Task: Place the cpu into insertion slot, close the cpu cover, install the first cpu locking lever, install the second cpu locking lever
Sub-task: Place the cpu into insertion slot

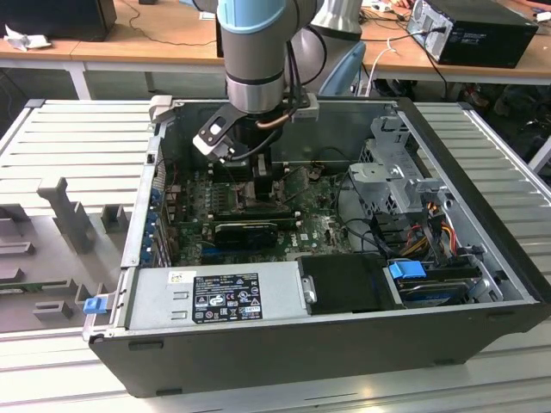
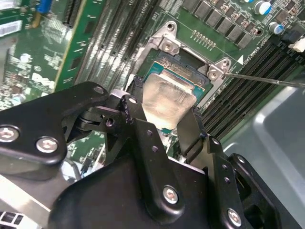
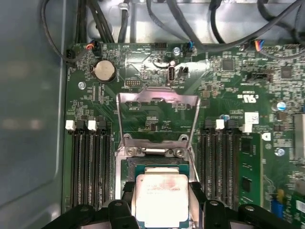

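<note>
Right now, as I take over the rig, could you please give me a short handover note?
Gripper: shut on the cpu.
Cpu: held right at the slot; I cannot tell whether it is seated.
Cover: swung open, standing up at the slot's hinge side.
Lever: one thin rod sticks out free beside the slot.
Done: the cpu is at the slot.
Left: seat and release the cpu, close the cover, latch both levers.
</note>
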